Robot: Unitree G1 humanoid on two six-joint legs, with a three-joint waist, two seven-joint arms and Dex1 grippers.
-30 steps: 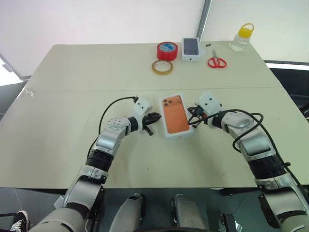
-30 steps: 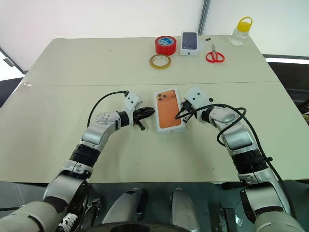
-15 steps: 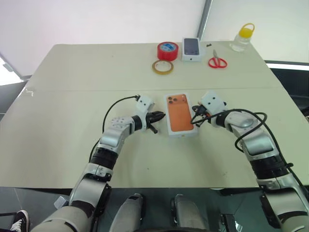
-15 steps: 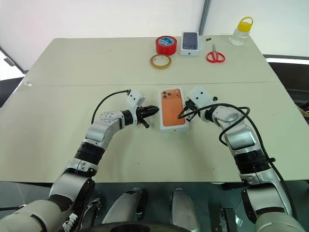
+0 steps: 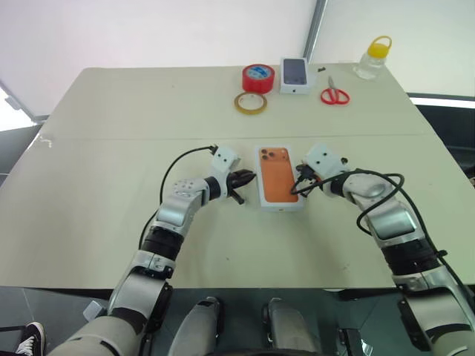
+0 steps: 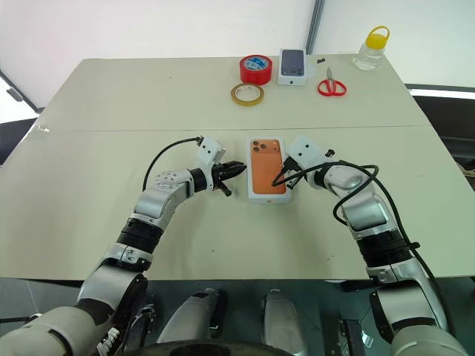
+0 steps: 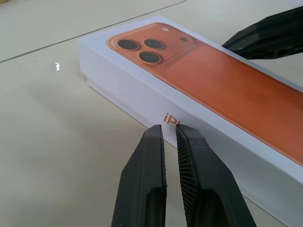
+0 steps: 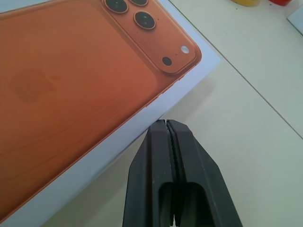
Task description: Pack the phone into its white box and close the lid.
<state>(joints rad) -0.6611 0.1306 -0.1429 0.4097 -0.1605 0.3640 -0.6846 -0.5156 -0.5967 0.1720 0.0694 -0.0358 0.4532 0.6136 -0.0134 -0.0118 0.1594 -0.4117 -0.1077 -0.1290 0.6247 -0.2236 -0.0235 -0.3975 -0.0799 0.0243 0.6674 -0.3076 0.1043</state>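
Your closed white cardboard box (image 5: 280, 179) with the orange phone picture on its lid lies mid-table between both claws: left gripper (image 5: 246, 179) nearly pinched, right gripper (image 8: 166, 126) fully pinched, seemingly just touching its sides.

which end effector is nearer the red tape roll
Left, narrowly. The left end effector sits at the box's left side, the right end effector at its right; the red tape roll lies far beyond.

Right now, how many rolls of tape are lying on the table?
2. The red roll of tape lies at the far side of the table, left of the small white box with a dark phone picture. The thin tan roll of tape lies just in front of it.
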